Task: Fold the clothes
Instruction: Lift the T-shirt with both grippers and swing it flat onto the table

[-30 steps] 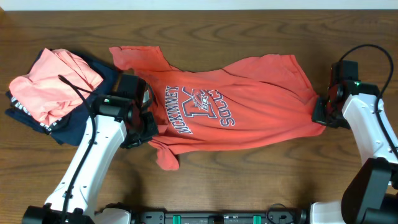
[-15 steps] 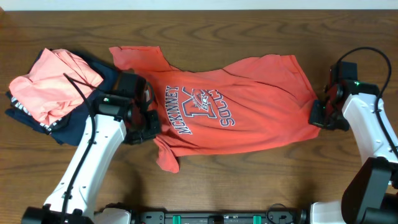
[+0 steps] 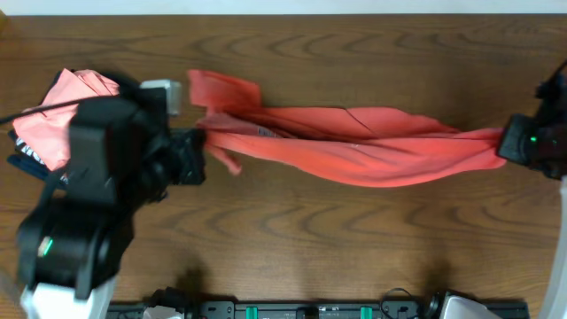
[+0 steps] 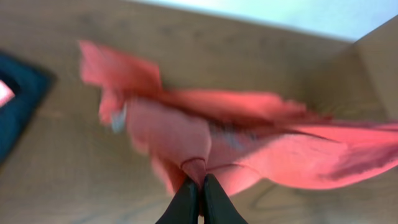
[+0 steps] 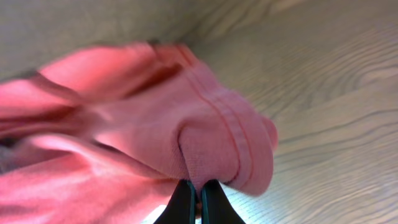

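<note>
Overhead: coral-red T-shirt (image 3: 354, 151) drawn out into 1 long, twisted band across the middle of the table (image 3: 354, 257), sagging a little toward the near edge. 1 sleeve (image 3: 221, 89) fanned out flat at the left end. Chest lettering almost wholly buried in the folds, only a sliver of white showing. Left gripper (image 3: 198, 149) pinching the left end, right gripper (image 3: 505, 142) pinching the right end, the right arm cut off by the frame edge. Salmon-pink garment (image 3: 62, 102) and navy garment (image 3: 19, 158) at far left, largely covered by the blurred left arm. Cannot tell whether the band clears the wood.

Left wrist: very blurred. 2 black fingers (image 4: 186, 202) pressed together on a small tuck of the T-shirt (image 4: 174, 127), cloth spreading away to the right. Corner of the navy garment (image 4: 18, 102) at the left edge, not touching the shirt. Pale patch on the cloth, too smeared to read.

Right wrist: sharper. Fingers (image 5: 210, 202) nipped tight on the doubled, stitched hem of the T-shirt (image 5: 205, 134), ribbing and seam lines plain here and nowhere else. Bare wood grain of the table (image 5: 336, 112) to the right.
</note>
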Available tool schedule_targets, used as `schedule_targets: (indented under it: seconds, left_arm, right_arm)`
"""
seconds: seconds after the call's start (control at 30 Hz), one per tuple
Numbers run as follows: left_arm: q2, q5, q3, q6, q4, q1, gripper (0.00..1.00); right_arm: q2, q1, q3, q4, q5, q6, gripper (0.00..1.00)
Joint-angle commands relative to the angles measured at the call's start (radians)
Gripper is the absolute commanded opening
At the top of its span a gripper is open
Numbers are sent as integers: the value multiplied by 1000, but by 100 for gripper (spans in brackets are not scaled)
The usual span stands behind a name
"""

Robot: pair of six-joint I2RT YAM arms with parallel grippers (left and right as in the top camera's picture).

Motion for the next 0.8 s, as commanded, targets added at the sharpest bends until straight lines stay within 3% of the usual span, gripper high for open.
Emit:
schedule_targets:
  seconds: [0.0,0.4,0.6,0.77]
  left_arm:
    - [-72,9,70,4,-3,4,6]
    - [-167,-116,228,-25,10,4,6]
    - [13,-116,220,-23,46,4,6]
    - [268,-115,221,-1,191,4,6]
  right_arm:
    - [-27,-19,85,-34,-2,-26,1]
    - [-48,-38,293,-95,-3,-26,1]
    - [75,-35,292,-72,-38,-42,1]
    - [228,-35,292,40,-82,-44,1]
